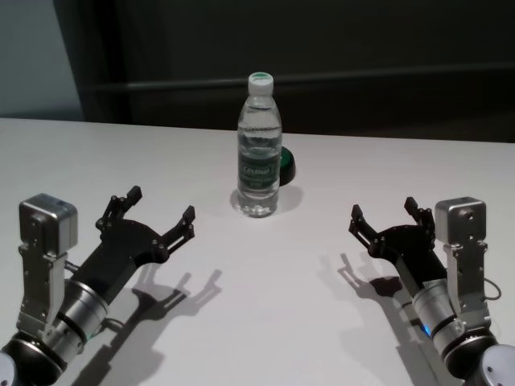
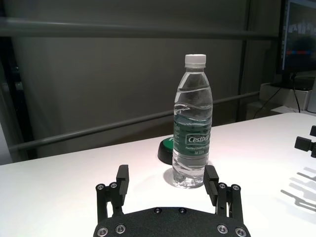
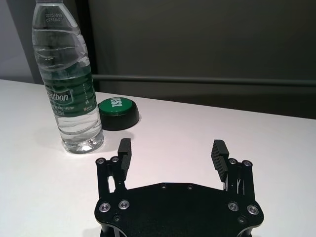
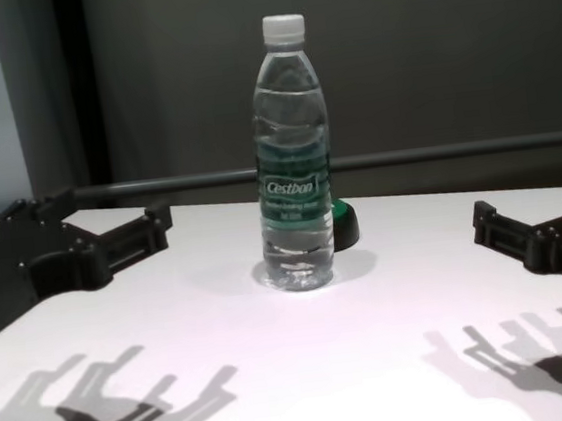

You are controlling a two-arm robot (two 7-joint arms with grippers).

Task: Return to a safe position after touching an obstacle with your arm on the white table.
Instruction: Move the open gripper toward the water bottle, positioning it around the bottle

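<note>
Nearest the head camera: left gripper (image 1: 161,215) and right gripper (image 1: 385,215), both low over the wide, smooth white table (image 1: 265,314), fingers spread, holding nothing. Each sits to its own side, well apart from the obstacle.

Obstacle: tall clear plastic water bottle with white cap and green label (image 1: 259,149), upright, mid-table, between the two arms and farther out. Left wrist view has it ahead of the open jaws, not between them.

Small dark green-and-black rounded object (image 1: 288,167) just behind the bottle.

Judgement: neither arm touches the bottle now. To retreat well, draw back toward the body, away from the bottle, not sweeping sideways; it looks tall and easily tipped.

Surface: plain, glossy, strong gripper shadows. Room: dark wall, grey horizontal rail (image 4: 456,151) behind.
</note>
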